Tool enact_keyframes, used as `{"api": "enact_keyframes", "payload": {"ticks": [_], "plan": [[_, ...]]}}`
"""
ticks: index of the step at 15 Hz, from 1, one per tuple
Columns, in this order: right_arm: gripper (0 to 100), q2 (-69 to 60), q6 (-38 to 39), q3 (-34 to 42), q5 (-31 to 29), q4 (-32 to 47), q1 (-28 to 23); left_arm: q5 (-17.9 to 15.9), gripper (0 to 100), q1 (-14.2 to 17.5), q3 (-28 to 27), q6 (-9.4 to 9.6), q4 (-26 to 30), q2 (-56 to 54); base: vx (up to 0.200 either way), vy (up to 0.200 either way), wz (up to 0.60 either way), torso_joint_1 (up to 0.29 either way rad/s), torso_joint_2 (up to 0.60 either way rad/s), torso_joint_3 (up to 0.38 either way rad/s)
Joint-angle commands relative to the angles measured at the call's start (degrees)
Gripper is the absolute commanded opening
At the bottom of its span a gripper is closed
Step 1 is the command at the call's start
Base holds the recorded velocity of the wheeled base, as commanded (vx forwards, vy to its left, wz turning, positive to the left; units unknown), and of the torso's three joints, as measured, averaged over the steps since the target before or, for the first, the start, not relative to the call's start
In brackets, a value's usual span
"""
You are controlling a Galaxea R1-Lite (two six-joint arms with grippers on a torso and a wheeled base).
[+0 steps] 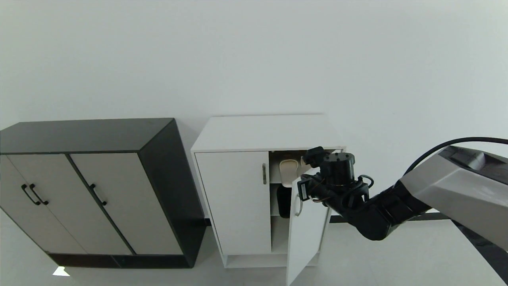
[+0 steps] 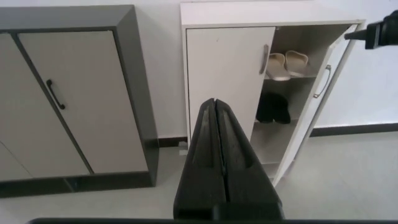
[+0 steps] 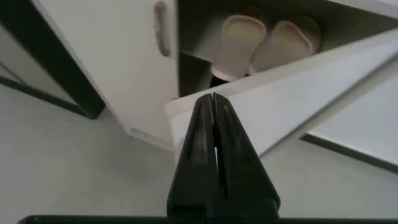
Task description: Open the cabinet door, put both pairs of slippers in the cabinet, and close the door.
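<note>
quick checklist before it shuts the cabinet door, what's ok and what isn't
1. door shut: not ok, it stands open.
2. white slippers on the upper shelf: ok.
3. black slippers on the shelf below: ok.
4. Both pairs clear of the door's swing: cannot tell.
5. right gripper shut, at the door's top edge: ok; contact cannot tell.
6. left gripper shut, well back from the cabinet: ok.

Narrow way in between shut left door (image 1: 234, 198) and half-open right door (image 1: 307, 234); inside, crowded by cream slippers (image 2: 296, 62) above, black slippers (image 2: 273, 107) below
</note>
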Motion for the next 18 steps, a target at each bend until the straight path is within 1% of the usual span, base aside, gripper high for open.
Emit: {"api": "enact_keyframes", "payload": {"ticks": [1, 2, 4, 5, 6, 8, 10, 16, 18], "plan": [[0, -0.39, -0.19, 3.51, 1.9, -4.29, -0.33, 0.01, 0, 0.01, 0.0, -0.01, 0.0, 0.08, 0.0, 0.0, 0.0, 0.0, 0.0, 0.0], [0, -1.44, -0.19, 5.88, 3.92, -6.4, -0.95, 0.01, 0, 0.01, 0.0, -0.01, 0.0, 0.08, 0.0, 0.0, 0.0, 0.0, 0.0, 0.0], [0, -5.22, -0.11, 12.82, 10.95, -7.45, -1.65, 0.01, 0, 0.01, 0.0, -0.01, 0.0, 0.08, 0.0, 0.0, 0.0, 0.0, 0.0, 0.0], [0, -6.98, 0.16, 16.43, 14.03, -7.63, -2.18, 0.01, 0, 0.01, 0.0, -0.01, 0.0, 0.08, 0.2, 0.0, 0.0, 0.002, 0.01, 0.007], [0, -7.77, 0.16, 18.62, 15.08, -8.16, -2.62, 0.01, 0, 0.01, 0.0, -0.01, 0.0, 0.08, 0.2, 0.0, 0.0, -0.002, 0.0, 0.007], [0, -7.77, 0.16, 20.73, 15.17, -10.44, -3.23, 0.01, 0, 0.01, 0.0, -0.01, 0.0, 0.08, 0.2, 0.0, 0.0, -0.015, 0.0, 0.005], [0, -7.68, 0.16, 21.52, 15.17, -10.53, -3.23, 0.01, 0, 0.01, 0.0, 0.07, 0.0, 0.08, 0.2, 0.0, 0.0, 0.014, 0.0, 0.007], [0, -6.8, -0.19, 22.32, 15.17, -10.53, -3.14, 0.01, 0, 0.01, 0.0, 0.07, 0.0, 0.08, 0.0, 0.0, 0.0, 0.0, 0.0, 0.0], [0, -5.48, -0.28, 21.44, 15.17, -10.62, -3.14, 0.01, 0, 0.01, 0.0, 0.07, 0.0, 0.08, 0.0, 0.0, 0.0, 0.0, 0.0, 0.0]]}}
